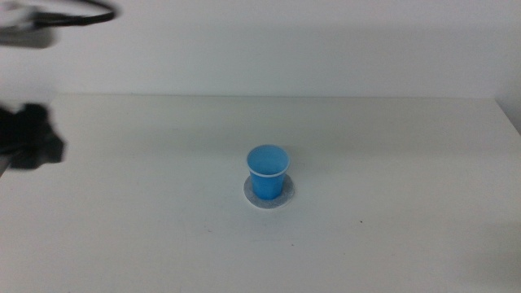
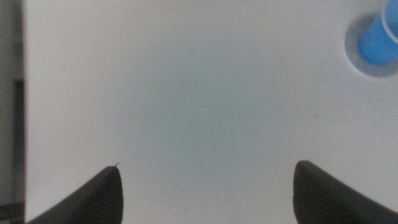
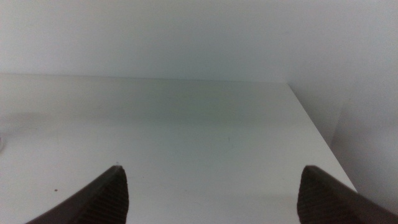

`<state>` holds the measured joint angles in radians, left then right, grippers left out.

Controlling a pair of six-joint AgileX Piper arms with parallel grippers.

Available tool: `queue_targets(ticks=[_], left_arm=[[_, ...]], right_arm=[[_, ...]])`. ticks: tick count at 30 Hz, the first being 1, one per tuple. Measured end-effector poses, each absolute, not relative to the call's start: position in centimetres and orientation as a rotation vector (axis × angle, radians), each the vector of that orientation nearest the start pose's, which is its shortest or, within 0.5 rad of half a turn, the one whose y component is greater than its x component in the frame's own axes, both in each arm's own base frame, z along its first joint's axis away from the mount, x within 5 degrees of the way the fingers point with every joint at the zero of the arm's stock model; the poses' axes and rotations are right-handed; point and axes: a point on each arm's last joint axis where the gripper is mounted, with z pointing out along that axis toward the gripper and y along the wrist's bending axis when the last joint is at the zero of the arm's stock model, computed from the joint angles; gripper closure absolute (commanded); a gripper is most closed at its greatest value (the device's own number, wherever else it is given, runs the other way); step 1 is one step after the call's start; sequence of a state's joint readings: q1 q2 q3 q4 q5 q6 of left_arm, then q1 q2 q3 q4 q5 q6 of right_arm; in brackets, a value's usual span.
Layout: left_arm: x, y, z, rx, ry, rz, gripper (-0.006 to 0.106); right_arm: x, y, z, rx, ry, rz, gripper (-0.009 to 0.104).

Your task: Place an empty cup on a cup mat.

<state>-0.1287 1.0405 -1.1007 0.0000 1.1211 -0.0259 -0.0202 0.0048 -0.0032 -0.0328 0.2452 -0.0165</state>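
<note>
The bright blue cup (image 1: 268, 172) stands upright on the round grey cup mat (image 1: 268, 196) near the middle of the white table. In the left wrist view the cup (image 2: 379, 43) and mat (image 2: 360, 57) show at the picture's edge, well away from the jaws. My left gripper (image 2: 206, 186) is open and empty over bare table; its arm (image 1: 28, 137) shows as a dark blurred shape at the left of the middle view. My right gripper (image 3: 211, 190) is open and empty over bare table, out of the middle view.
The table's far edge (image 1: 269, 97) meets a pale wall. The table's right edge (image 3: 314, 127) shows in the right wrist view. A small dark speck (image 1: 363, 221) lies to the right of the mat.
</note>
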Motion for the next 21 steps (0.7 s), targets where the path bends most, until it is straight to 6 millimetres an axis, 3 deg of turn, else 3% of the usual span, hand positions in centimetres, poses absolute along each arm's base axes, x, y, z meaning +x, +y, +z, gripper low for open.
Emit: queue_targets(ticks=[7,14,21], left_arm=[[13.6,-0.7,34.6,0.106,2.162,0.038,0.007],[9.4,0.0,28.5,0.099,1.77,0.077,0.007],[6.8,-0.2,21.8,0.014,1.663,-0.03,0.007]], right_arm=[[5.6,-0.2,19.2,-0.018,1.731,-0.057,0.002],[5.6,-0.2,19.2,-0.018,1.731,-0.057,0.002],[5.6,-0.2,19.2,-0.018,1.731,-0.057,0.002]])
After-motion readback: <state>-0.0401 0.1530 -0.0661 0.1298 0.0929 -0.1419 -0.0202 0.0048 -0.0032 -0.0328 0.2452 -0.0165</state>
